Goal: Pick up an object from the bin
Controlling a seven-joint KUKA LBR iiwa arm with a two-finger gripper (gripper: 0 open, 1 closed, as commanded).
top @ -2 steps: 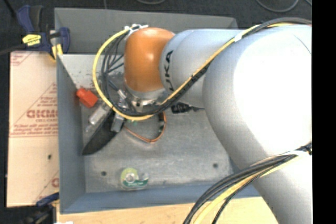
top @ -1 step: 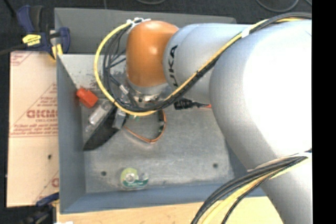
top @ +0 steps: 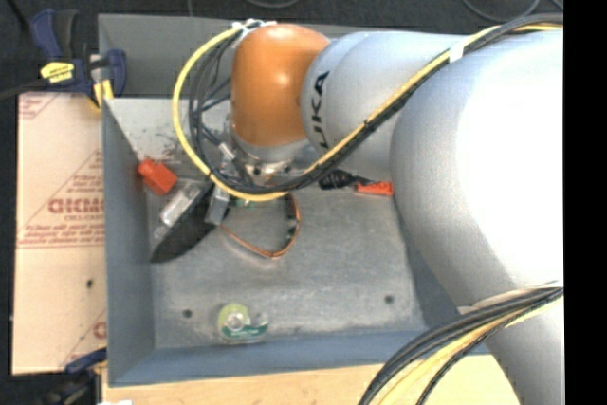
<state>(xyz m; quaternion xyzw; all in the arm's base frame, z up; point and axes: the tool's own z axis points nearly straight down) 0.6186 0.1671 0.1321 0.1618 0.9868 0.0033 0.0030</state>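
Tool [top: 196,204] over black wedge [top: 180,242], long axis slanting lower-left; orange block [top: 156,175] near

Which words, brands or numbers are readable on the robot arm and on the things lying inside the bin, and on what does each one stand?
"UKA": dark letters on the grey arm casing, beside the orange cover; the start of the word cannot be made out.
No print can be read on the orange block, the tape roll or the small orange piece.
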